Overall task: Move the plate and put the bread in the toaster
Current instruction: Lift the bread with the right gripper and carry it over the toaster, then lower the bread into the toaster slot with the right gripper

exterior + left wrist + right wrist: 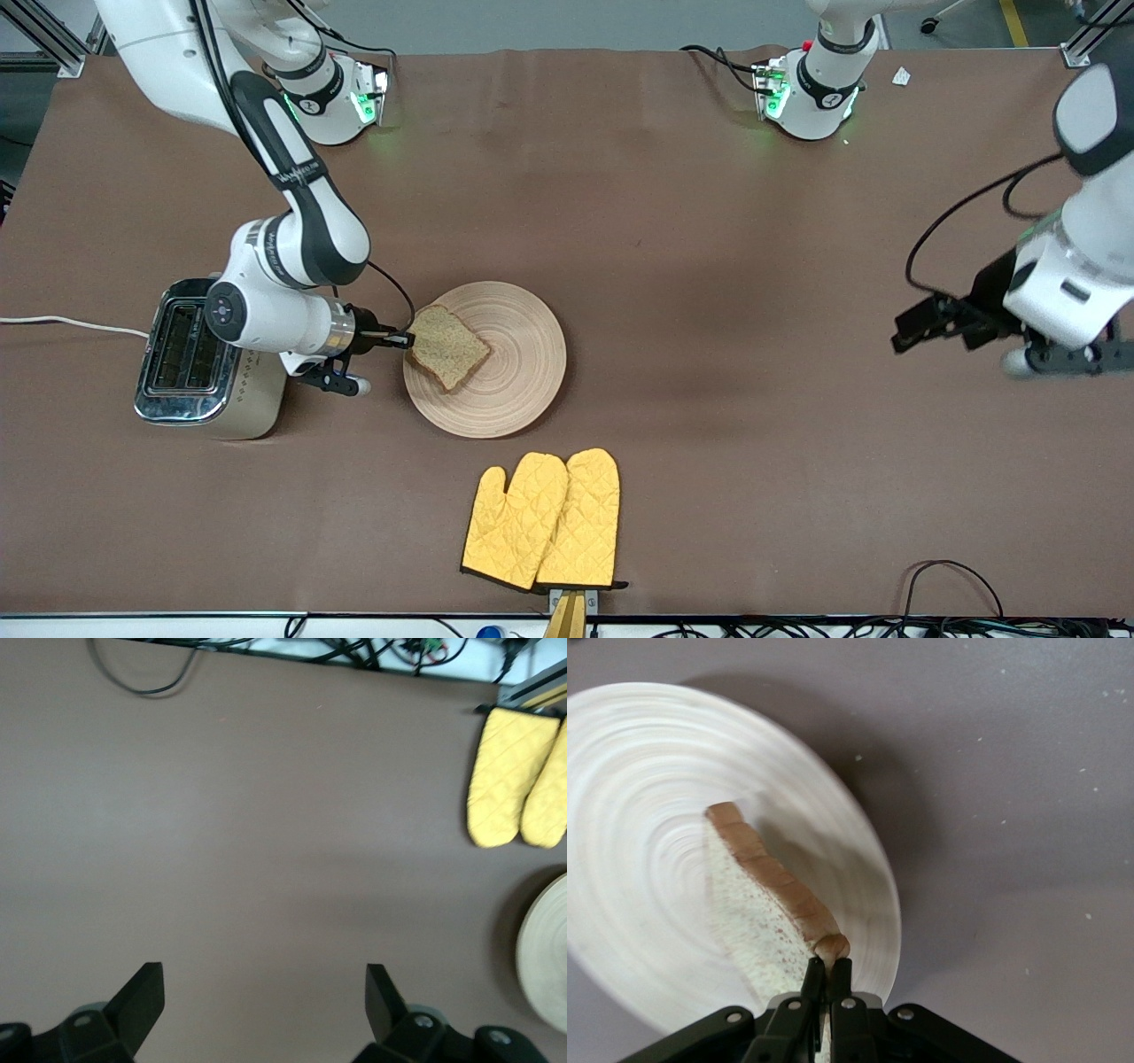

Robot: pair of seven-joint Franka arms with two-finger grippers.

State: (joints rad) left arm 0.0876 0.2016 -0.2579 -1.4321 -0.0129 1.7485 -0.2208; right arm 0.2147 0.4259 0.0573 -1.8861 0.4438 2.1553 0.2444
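The pale wooden plate (496, 372) lies mid-table, beside the toaster (199, 363), which stands at the right arm's end of the table with its slots up. My right gripper (403, 339) is shut on a corner of the bread (449, 347) and holds the slice tilted over the plate's rim nearest the toaster. In the right wrist view the fingers (816, 979) pinch the crust of the bread (757, 912) over the plate (647, 815). My left gripper (912, 330) is open and empty above bare table at the left arm's end; the left wrist view shows its fingertips (381, 988) wide apart.
A pair of yellow oven mitts (545, 521) lies nearer to the front camera than the plate; it also shows in the left wrist view (518, 780). The toaster's white cord (71, 323) runs off the table's end. Cables lie along the front edge.
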